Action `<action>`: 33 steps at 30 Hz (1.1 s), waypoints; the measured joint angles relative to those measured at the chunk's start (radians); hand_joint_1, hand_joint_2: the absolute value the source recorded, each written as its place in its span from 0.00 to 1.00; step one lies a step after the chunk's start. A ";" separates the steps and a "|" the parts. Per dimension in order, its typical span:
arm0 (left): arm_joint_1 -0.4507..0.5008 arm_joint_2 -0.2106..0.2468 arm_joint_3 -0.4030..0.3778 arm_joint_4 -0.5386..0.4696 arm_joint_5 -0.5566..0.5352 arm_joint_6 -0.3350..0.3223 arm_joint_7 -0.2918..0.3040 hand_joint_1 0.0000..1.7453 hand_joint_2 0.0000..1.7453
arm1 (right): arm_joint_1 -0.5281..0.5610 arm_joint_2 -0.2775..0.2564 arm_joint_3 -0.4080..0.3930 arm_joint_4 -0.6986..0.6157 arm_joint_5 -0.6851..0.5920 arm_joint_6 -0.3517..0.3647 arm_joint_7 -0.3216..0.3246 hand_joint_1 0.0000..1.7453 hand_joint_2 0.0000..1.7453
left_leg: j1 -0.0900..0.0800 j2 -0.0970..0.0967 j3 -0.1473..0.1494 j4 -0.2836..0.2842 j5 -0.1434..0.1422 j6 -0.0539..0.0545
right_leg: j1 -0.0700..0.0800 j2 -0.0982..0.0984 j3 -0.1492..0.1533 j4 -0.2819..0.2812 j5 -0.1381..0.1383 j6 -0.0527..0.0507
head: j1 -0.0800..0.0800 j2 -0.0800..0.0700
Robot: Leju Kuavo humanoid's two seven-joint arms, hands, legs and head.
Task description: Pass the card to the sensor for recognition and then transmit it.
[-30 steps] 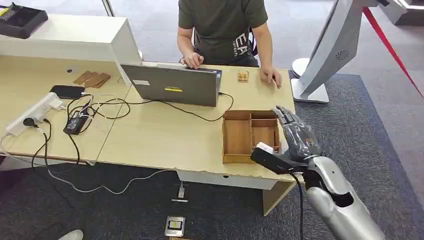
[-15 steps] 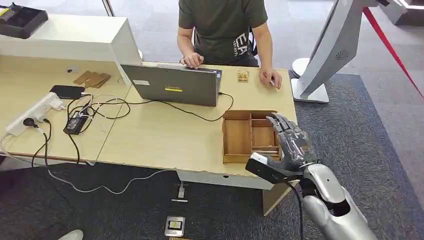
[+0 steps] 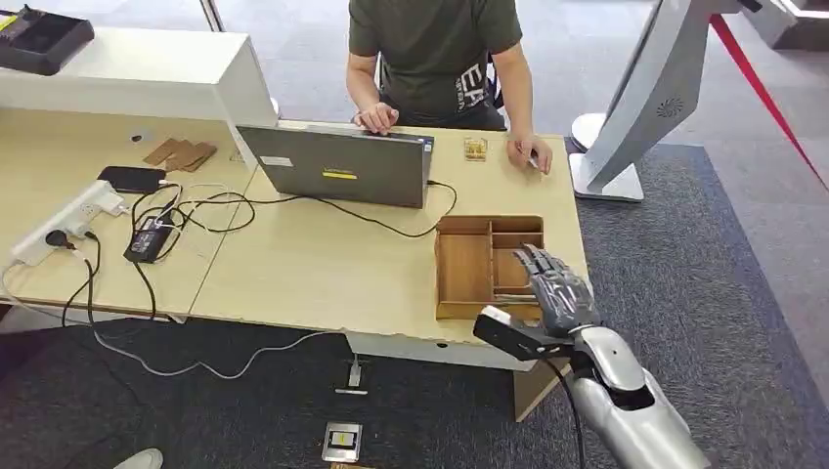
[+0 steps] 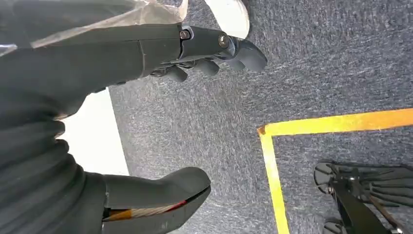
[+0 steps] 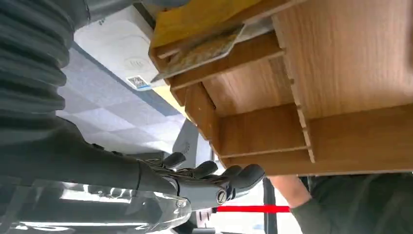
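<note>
The silver right arm is reaching forward, its dark many-fingered right hand (image 3: 549,291) holding nothing, fingers extended and apart. The grey left hand (image 4: 146,63) is hanging downward, its fingers loosely spread, gripping nothing.

Your right hand (image 3: 550,293) covers the near right corner of the wooden tray (image 3: 463,266) in the head view, so you cannot see what lies in the compartment under its fingers. In the right wrist view the card (image 5: 202,52) lies partly behind a divider, its print too blurred to read, and the hand's cover fills the picture's left side. The person (image 3: 435,54) across the desk is cut off at the top edge. The small object (image 3: 475,149) beside the laptop (image 3: 337,166) is too small to identify. The left hand (image 4: 160,53) hangs over carpet, its palm hidden.
</note>
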 joint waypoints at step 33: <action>0.000 0.000 0.000 0.000 0.000 0.000 0.002 0.00 1.00 | -0.055 0.063 0.004 0.167 0.020 -0.037 0.005 1.00 1.00 | 0.000 0.000 0.000 0.000 0.000 0.000 | 0.000 0.000 0.000 0.000 0.000 0.000 | 0.000 0.000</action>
